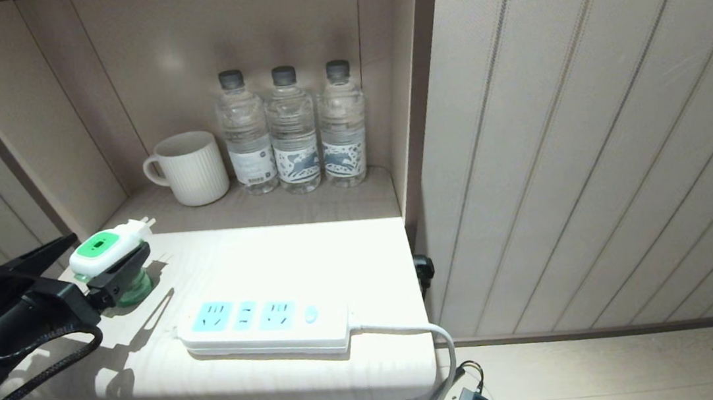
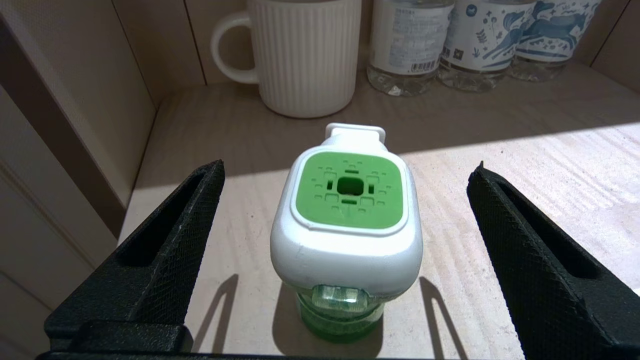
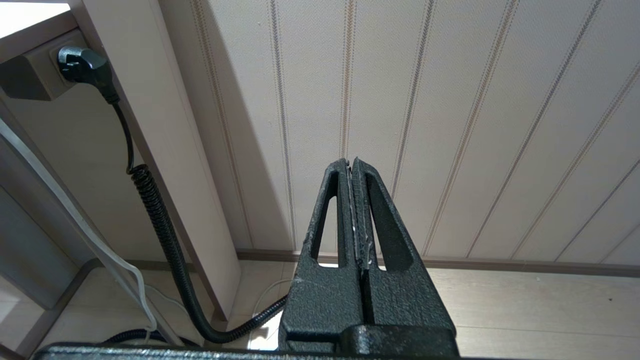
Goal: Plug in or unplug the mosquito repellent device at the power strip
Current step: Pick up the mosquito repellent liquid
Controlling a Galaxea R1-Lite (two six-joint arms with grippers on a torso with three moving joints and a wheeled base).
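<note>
The mosquito repellent device [image 1: 100, 248] [image 2: 350, 225] stands upright on its green bottle near the left edge of the table [image 1: 336, 262], unplugged, with its plug end facing the mug. My left gripper [image 1: 109, 242] [image 2: 348, 164] is open around it, one black finger on each side with a clear gap to both. The power strip [image 1: 264, 326] lies flat near the table's front edge, to the right of the device, its three blue sockets empty. My right gripper [image 3: 351, 161] is shut on nothing, parked low beside the table and facing the panelled wall.
A white ribbed mug [image 1: 191, 169] [image 2: 305, 55] and three water bottles [image 1: 293, 130] stand at the back of the niche. Side walls close in the shelf. The strip's white cord [image 1: 410, 330] drops off the right edge. A black plug [image 3: 82, 62] with a coiled cable sits under the table.
</note>
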